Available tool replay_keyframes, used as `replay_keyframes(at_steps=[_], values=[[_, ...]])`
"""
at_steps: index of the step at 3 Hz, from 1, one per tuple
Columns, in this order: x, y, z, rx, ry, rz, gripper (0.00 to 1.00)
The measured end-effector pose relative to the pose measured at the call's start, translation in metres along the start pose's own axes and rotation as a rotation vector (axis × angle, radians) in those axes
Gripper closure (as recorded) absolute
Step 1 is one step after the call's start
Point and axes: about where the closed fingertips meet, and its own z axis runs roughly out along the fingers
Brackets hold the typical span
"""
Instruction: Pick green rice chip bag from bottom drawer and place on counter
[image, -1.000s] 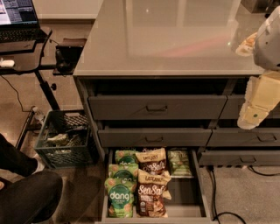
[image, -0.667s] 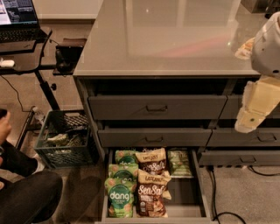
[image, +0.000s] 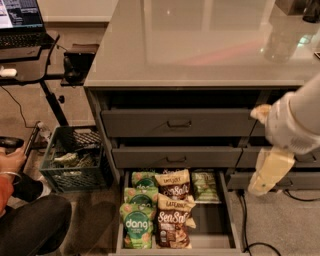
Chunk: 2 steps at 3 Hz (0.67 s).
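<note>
The bottom drawer (image: 212, 226) is pulled open at the bottom middle. Three green rice chip bags with "dang" lettering lie in a row along its left side: the front one (image: 136, 226), one behind it (image: 141, 198) and one at the back (image: 144, 179). My gripper (image: 264, 184) hangs from the white arm at the right, outside the drawer and to the right of its right wall, well apart from the green bags. It holds nothing that I can see. The glossy grey counter (image: 200, 45) spans the top.
Two brown-and-cream Sea Salt bags (image: 173, 221) lie in the drawer's middle, with a paler green striped bag (image: 205, 186) behind right. Closed drawer fronts (image: 177, 122) sit above. A crate (image: 75, 162), a seated person (image: 30, 225) and a black laptop desk (image: 25, 60) are at left. A cable (image: 245, 220) lies on the floor at right.
My arm and gripper have moved down and to the left, from beside the counter's edge to the level of the lower drawer fronts. The bags have not moved.
</note>
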Motion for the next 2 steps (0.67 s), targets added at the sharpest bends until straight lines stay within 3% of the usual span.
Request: replay_keyframes(at_steps=[2], values=[[0.035,0.017,0.091,-0.053,-0.094,0.016,0.0]])
